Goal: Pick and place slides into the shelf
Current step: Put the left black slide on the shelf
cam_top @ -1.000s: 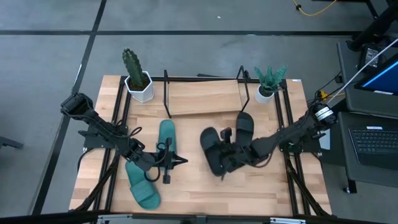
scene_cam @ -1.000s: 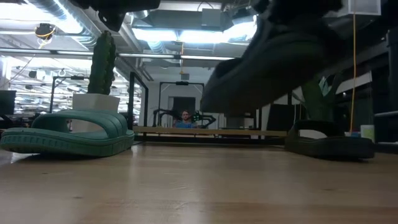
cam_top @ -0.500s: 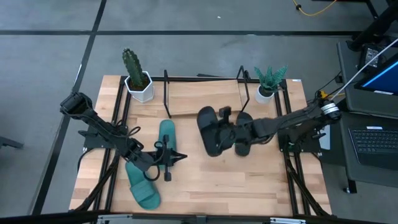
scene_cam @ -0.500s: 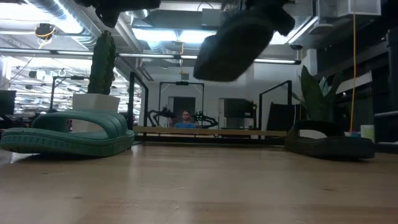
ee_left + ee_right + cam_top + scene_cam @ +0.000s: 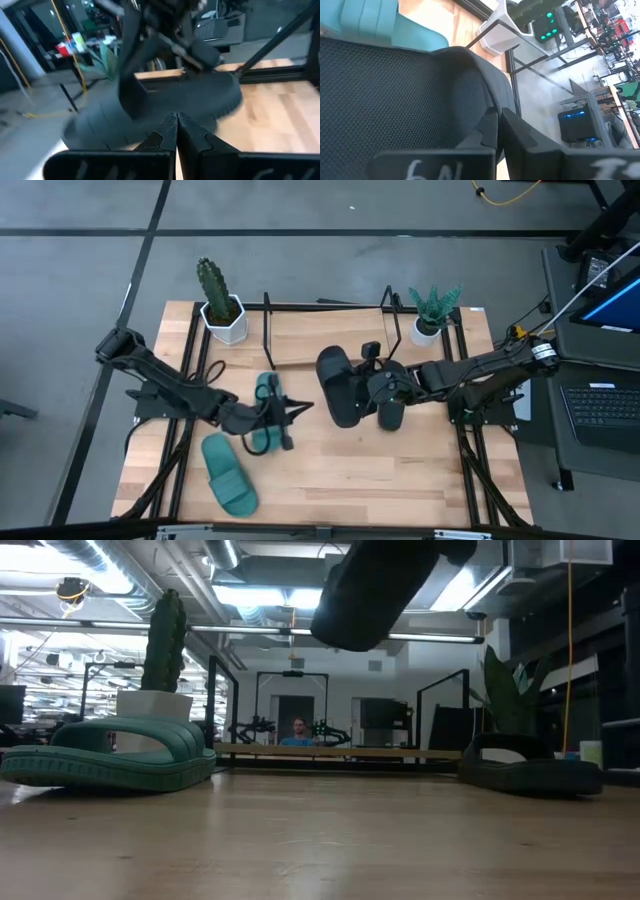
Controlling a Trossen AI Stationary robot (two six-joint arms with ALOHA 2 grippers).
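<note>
My right gripper (image 5: pixel 362 385) is shut on a black slide (image 5: pixel 335 385), which shows high up in the low view (image 5: pixel 380 585). The second black slide (image 5: pixel 392 410) lies flat on the table under the right arm. One teal slide (image 5: pixel 264 390) lies left of centre, the other (image 5: pixel 228 478) near the front edge. My left gripper (image 5: pixel 290 415) is shut well above the first teal slide, and nothing shows between its fingers (image 5: pixel 176 125). The shelf (image 5: pixel 330 335), black rods with a light board, stands at the far edge. My right gripper pinches the black slide between its two fingers at the long edge (image 5: pixel 477 107) beside the dimpled footbed. The fingers come from the table's right, slanting down, and lie across the slide. The slide is lifted clear of the table and tilted.
A white pot with a cactus (image 5: pixel 222 315) stands left of the shelf, and a white pot with a leafy plant (image 5: pixel 430 320) stands to its right. Black frame rails run along the table's left and right sides. Bare wood lies in front of the shelf.
My right gripper has risen and carried the black slide off the table toward the far edge and slightly left. My left gripper has risen and moved toward the far edge, turning as it went. Both teal slides and the second black slide have stayed put.
</note>
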